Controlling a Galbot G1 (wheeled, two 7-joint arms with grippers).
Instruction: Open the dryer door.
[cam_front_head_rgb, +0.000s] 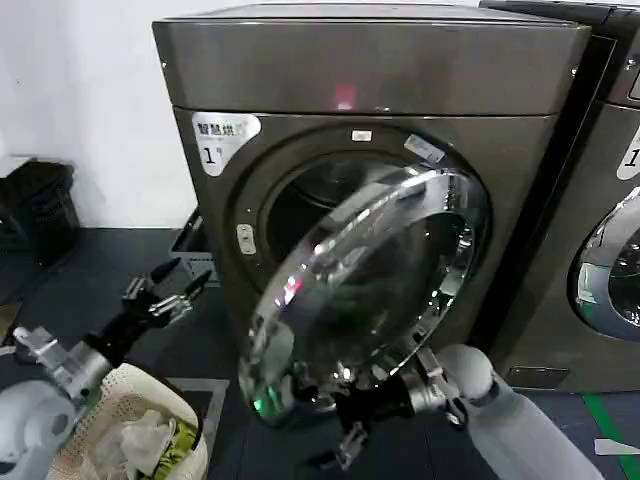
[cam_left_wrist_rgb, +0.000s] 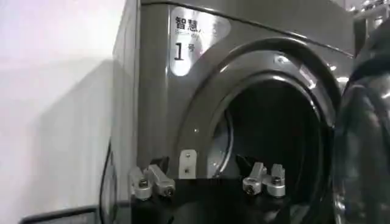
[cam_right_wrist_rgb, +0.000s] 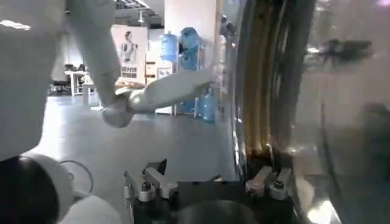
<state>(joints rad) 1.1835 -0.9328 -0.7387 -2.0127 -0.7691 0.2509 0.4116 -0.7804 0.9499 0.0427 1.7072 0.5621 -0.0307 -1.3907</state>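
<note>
The dryer is a dark grey-bronze front-loader with a white "1" sticker and a pink light. Its dryer door, chrome-rimmed with dark glass, stands partly swung out, showing the dark drum opening. My right gripper is at the door's lower rim, open. In the right wrist view one finger sits close beside the door's edge. My left gripper hovers open, left of the dryer's front, facing the opening.
A second grey machine stands against the dryer's right side. A white laundry basket with clothes sits under my left arm. A black crate stands by the left wall. Dark floor lies between them.
</note>
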